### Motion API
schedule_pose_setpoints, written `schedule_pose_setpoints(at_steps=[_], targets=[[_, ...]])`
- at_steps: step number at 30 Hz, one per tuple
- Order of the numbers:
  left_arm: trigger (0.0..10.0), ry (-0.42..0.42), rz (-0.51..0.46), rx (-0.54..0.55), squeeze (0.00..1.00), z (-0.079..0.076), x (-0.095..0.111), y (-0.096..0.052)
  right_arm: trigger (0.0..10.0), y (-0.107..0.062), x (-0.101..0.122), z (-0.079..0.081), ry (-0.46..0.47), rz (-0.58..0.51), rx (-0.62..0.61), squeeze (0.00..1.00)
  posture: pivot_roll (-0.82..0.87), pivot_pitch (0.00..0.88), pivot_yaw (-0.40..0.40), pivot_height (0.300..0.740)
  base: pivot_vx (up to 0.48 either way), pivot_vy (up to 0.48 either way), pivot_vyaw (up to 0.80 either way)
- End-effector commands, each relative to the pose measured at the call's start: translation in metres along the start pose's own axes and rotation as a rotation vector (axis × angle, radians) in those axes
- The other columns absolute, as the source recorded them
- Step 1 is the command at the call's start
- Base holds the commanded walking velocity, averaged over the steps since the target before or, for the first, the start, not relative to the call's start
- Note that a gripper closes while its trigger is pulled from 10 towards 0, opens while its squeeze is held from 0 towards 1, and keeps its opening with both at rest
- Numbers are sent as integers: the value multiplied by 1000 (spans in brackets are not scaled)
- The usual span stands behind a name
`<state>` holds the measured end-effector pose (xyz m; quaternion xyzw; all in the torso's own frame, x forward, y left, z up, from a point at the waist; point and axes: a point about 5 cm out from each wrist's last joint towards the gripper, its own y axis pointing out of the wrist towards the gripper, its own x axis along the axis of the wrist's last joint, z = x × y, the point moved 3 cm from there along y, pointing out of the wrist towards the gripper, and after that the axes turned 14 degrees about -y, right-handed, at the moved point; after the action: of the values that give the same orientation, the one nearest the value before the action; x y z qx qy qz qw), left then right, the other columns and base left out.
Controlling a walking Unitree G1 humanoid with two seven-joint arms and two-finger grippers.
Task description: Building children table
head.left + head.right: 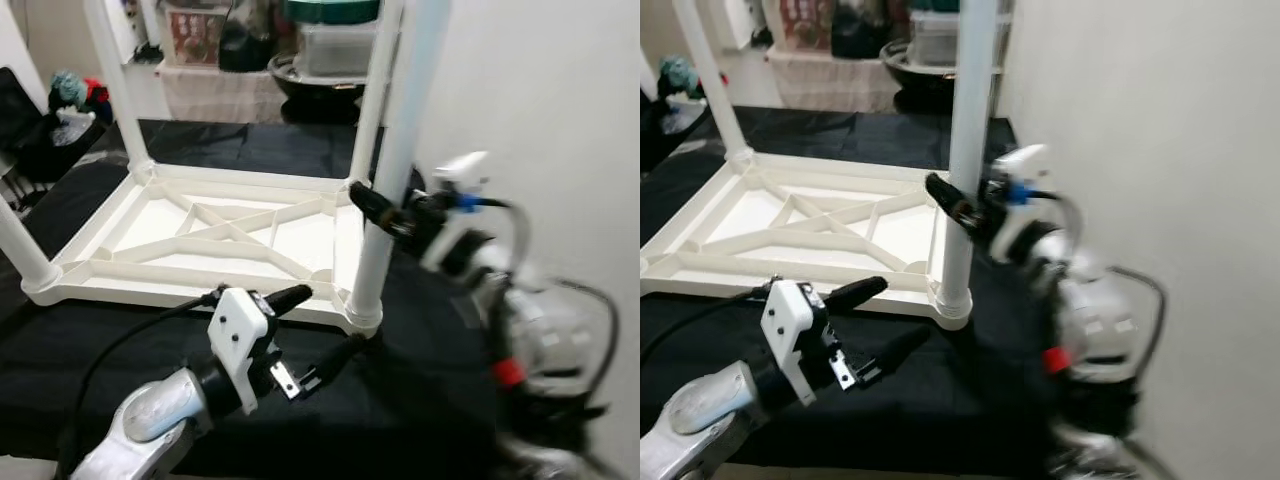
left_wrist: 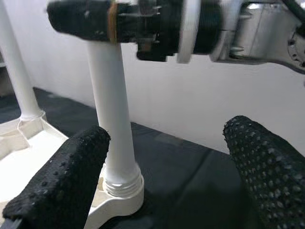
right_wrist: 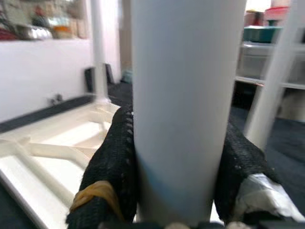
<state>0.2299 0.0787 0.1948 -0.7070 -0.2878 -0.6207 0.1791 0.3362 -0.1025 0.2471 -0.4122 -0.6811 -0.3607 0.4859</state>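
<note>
A white plastic table top (image 1: 190, 240) lies upside down on a black cloth, with white legs standing up from its corners. My right gripper (image 1: 385, 212) is shut on the near right leg (image 1: 385, 200) about midway up; in the right wrist view its black fingers (image 3: 112, 167) press both sides of the leg (image 3: 186, 105). My left gripper (image 1: 318, 335) is open, low over the cloth just in front of that leg's socket (image 1: 362, 312). The left wrist view has the leg (image 2: 114, 129) between its two fingertips (image 2: 62, 176), not touched.
The black cloth (image 1: 420, 400) covers the work surface. A white wall (image 1: 540, 120) stands close on the right. Shelves with boxes and a dark bowl (image 1: 310, 80) sit behind the table. Bags and clothes (image 1: 60, 110) lie at the far left.
</note>
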Motion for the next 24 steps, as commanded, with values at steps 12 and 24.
schedule_pose_setpoints(at_steps=[12,24], targets=[[10000,-3,-5,7,0,1,-2,2,10000,16,-24,17,84,181,46,0,-57,34,-86,740,0,0,0],[10000,-15,14,-3,0,-4,-5,-3,10000,3,27,-26,-54,-220,362,1000,-42,73,-76,740,0,0,0]])
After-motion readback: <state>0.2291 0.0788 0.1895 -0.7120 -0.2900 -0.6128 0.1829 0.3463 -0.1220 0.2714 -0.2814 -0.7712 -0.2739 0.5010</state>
